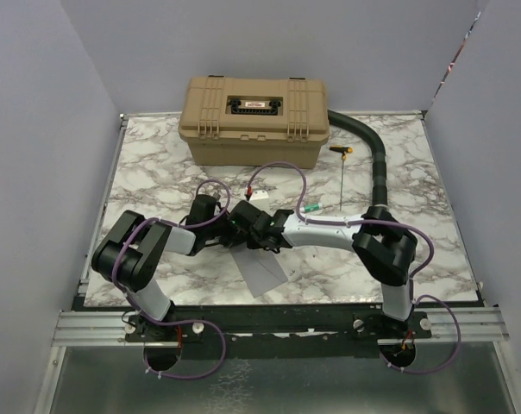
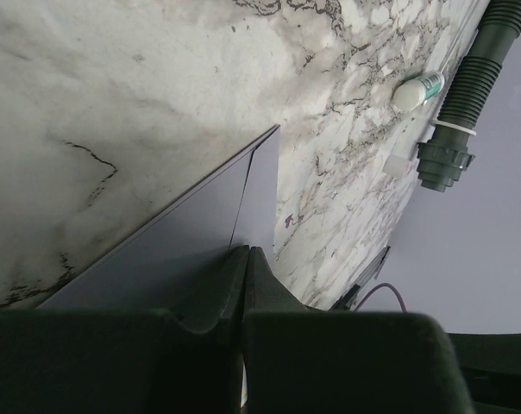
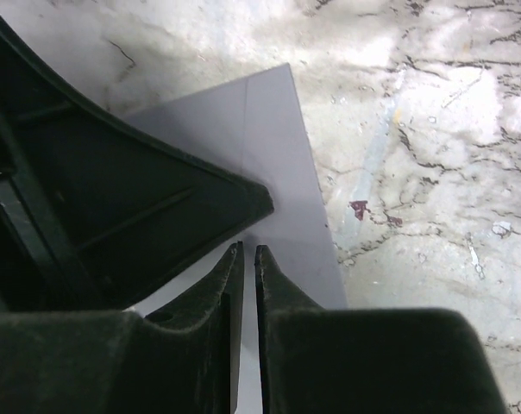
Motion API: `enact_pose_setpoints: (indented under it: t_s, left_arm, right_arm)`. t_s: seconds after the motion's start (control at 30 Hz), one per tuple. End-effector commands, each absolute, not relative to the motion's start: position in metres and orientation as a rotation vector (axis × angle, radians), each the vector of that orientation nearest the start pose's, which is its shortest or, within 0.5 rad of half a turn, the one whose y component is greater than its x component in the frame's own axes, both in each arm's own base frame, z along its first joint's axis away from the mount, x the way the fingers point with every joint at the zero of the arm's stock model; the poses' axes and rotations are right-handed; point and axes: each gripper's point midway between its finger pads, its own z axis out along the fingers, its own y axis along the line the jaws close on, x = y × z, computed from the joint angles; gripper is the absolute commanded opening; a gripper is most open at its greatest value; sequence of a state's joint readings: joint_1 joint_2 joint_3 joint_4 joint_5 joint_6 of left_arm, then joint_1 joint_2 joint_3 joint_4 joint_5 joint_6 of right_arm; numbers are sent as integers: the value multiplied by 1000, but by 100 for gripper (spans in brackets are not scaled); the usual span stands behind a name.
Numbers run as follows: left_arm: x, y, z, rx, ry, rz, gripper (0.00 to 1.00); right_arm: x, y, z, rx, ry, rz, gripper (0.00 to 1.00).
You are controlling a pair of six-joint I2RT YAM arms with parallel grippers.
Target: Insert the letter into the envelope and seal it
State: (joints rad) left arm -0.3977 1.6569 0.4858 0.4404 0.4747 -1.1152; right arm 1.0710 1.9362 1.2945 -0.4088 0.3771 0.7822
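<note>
The grey-lavender envelope (image 1: pixel 265 274) lies flat on the marble table in front of the arm bases. Both grippers meet over its far corner. My left gripper (image 2: pixel 247 250) is shut, and its tips rest against the envelope (image 2: pixel 183 233) beside a crease line. My right gripper (image 3: pixel 248 248) points down at the envelope (image 3: pixel 282 155) with only a narrow slit between its fingers and nothing in that slit. The left gripper's dark fingers (image 3: pixel 157 198) sit just left of it. In the top view the left gripper (image 1: pixel 229 231) and right gripper (image 1: pixel 250 233) almost touch. The letter is out of view.
A tan hard case (image 1: pixel 254 121) stands at the back of the table. A black ribbed hose (image 1: pixel 377 159) curves down the right side. An orange-handled screwdriver (image 1: pixel 342 177), a small green-labelled tube (image 1: pixel 310 208) and a small white item (image 1: pixel 257 197) lie behind the grippers.
</note>
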Motion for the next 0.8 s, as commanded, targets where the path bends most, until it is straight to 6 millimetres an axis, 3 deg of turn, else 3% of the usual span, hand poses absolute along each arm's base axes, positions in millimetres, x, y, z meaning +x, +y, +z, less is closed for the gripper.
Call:
enact_pose_setpoints:
  t_s: [0.0, 0.43, 0.77]
  left_arm:
    - [227, -212, -32, -774, 2705, -1047, 0]
    - [228, -209, -34, -792, 2700, -1034, 0]
    - [229, -208, -36, -806, 2699, -1026, 0]
  right_arm:
    - [254, 377, 27, -240, 2513, 235, 12]
    - [232, 368, 0, -278, 2618, 227, 7]
    - [196, 360, -10, -407, 2689, 287, 4]
